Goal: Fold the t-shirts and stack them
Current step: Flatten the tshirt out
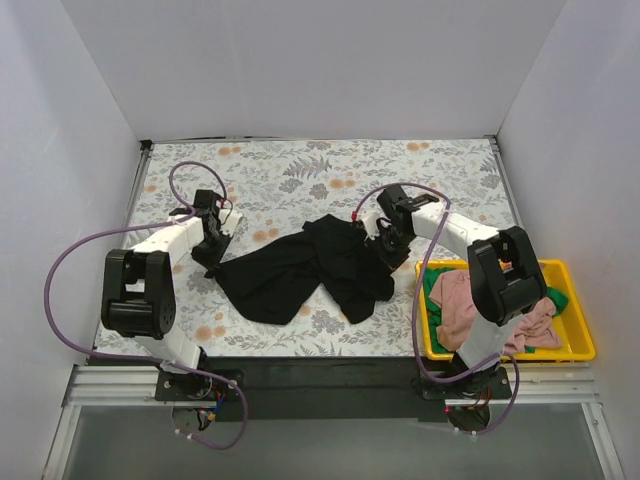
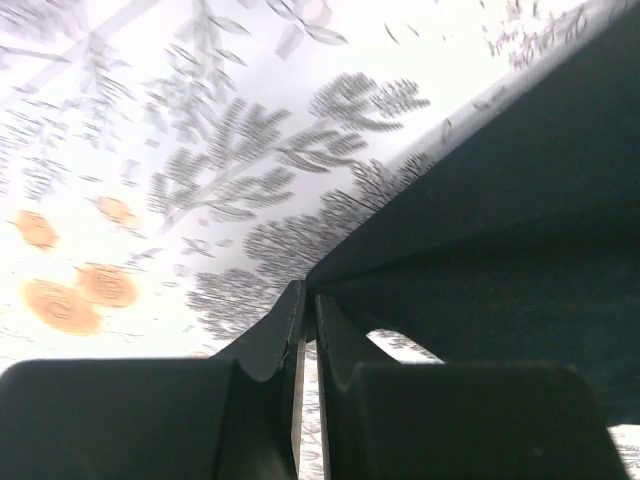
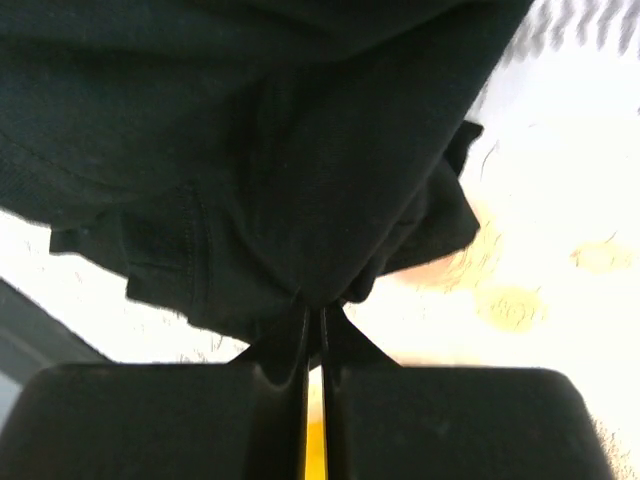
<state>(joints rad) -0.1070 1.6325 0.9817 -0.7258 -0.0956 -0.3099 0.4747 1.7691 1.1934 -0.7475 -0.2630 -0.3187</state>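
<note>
Left tool and right tool each pinch an edge of the soft black t-shirt. Flowery bench spreads wide behind.

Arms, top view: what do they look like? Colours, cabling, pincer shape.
The left arm and right arm both have white link shells with chunky black joint housings. A purple cable loops loose off the left one, and a second purple cable off the right. The left pincer and right pincer are matte black, each with two flat fingers tapering to thin tips.
</note>
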